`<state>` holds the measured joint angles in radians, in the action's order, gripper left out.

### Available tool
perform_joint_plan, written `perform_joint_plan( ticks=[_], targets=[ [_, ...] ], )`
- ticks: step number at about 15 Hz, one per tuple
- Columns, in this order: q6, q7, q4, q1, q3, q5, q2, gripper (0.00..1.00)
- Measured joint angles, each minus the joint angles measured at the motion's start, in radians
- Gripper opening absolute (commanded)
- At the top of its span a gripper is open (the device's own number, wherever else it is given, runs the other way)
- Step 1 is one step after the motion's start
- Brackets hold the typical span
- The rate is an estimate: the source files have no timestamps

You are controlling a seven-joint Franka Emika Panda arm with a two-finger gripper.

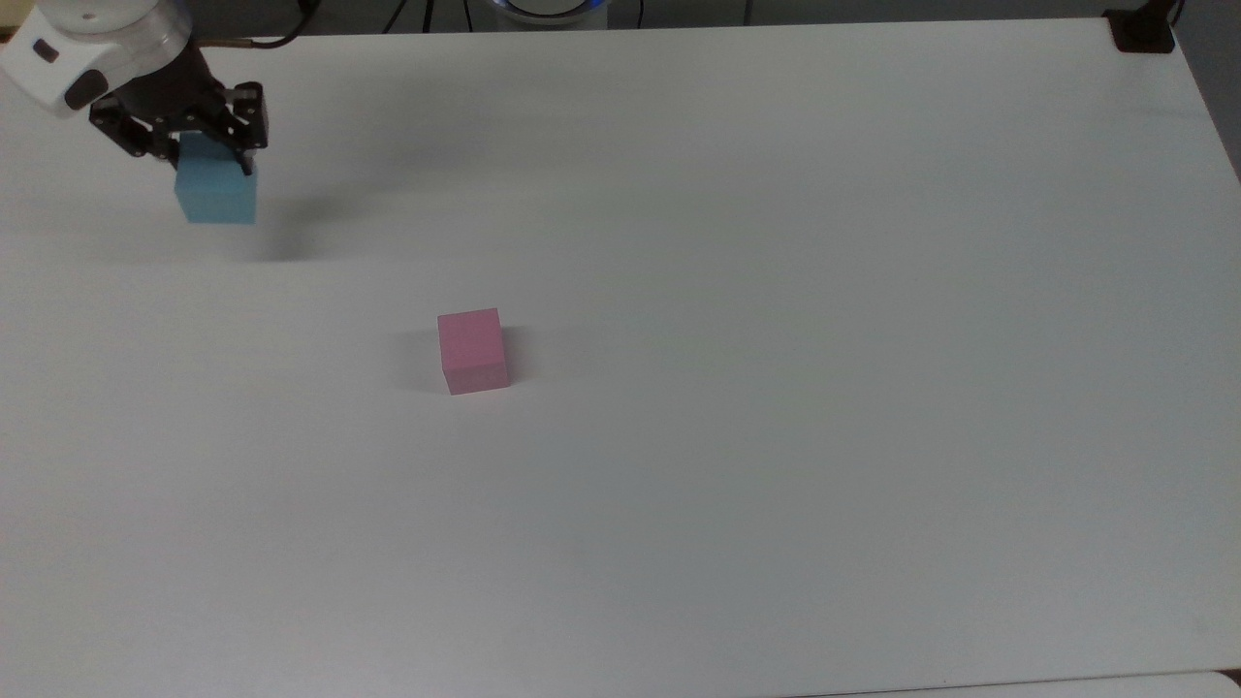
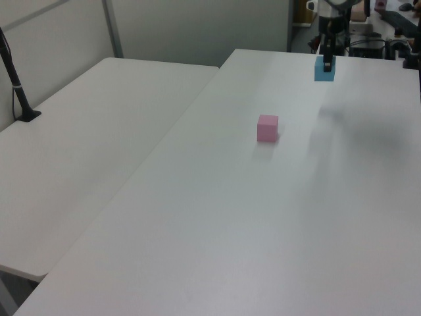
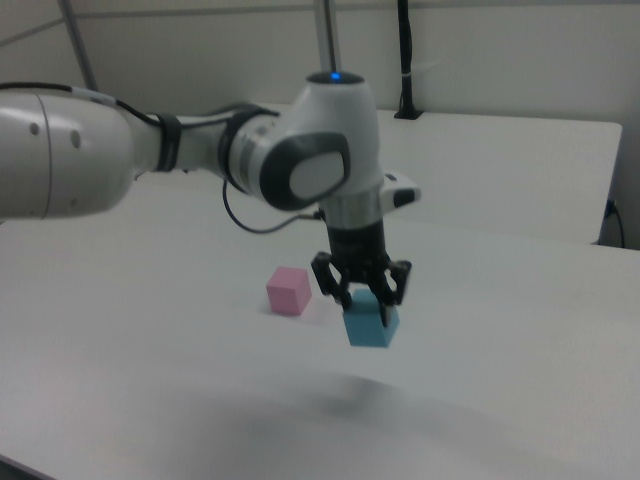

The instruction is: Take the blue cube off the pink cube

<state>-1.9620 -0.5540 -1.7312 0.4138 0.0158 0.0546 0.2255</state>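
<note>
Blue cube: we are seeing the blue cube (image 1: 215,195) as a light cyan block with plain matte faces and crisp edges, hanging clear of the table with its shadow lying on the surface toward four o'clock in the top view. In the right view the blue cube (image 3: 371,322) is hanging slightly tilted, one corner dipping lower.

Where it is: in the top view it is sitting far out at ten o'clock from the pink cube, well apart from it, close to the table's far corner. In the left view the blue cube (image 2: 323,68) is showing at one o'clock from the pink one.

Gripper: we are watching the gripper (image 1: 208,160) holding the blue cube from above, its dark fingers clamped on the cube's upper part. In the right view the gripper (image 3: 366,299) is pointing straight down under the white wrist.

Pink cube: the pink cube (image 1: 473,350) is resting alone and flat on the table, pale pink, matte, plain-faced, about the same size as the blue one, with nothing on top. In the right view the pink cube (image 3: 288,290) is lying at ten o'clock from the lifted cube.

Table: we are looking at a white table (image 1: 776,291) carrying the pink cube.
</note>
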Motion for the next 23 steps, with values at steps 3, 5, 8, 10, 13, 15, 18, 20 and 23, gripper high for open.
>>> perform_joint_plan(
  ticks=[3, 5, 8, 10, 13, 15, 18, 20, 23],
  targets=[
    [-0.155, -0.030, -0.090, 0.020, 0.012, 0.000, 0.020, 0.52],
    [-0.199, -0.030, -0.113, 0.026, 0.014, 0.000, 0.043, 0.52],
    [-0.224, -0.030, -0.116, 0.027, 0.014, 0.000, 0.081, 0.53],
    [-0.227, -0.030, -0.116, 0.027, 0.014, 0.000, 0.093, 0.70],
    [-0.227, -0.030, -0.115, 0.027, 0.014, -0.002, 0.100, 1.00],
    [-0.227, -0.030, -0.115, 0.027, 0.014, -0.002, 0.100, 1.00],
    [-0.227, -0.029, -0.115, 0.029, 0.014, -0.002, 0.100, 1.00],
    [-0.227, -0.029, -0.111, 0.033, 0.015, -0.008, 0.100, 1.00],
    [-0.142, -0.029, -0.079, 0.044, 0.015, -0.033, 0.077, 1.00]
  ],
)
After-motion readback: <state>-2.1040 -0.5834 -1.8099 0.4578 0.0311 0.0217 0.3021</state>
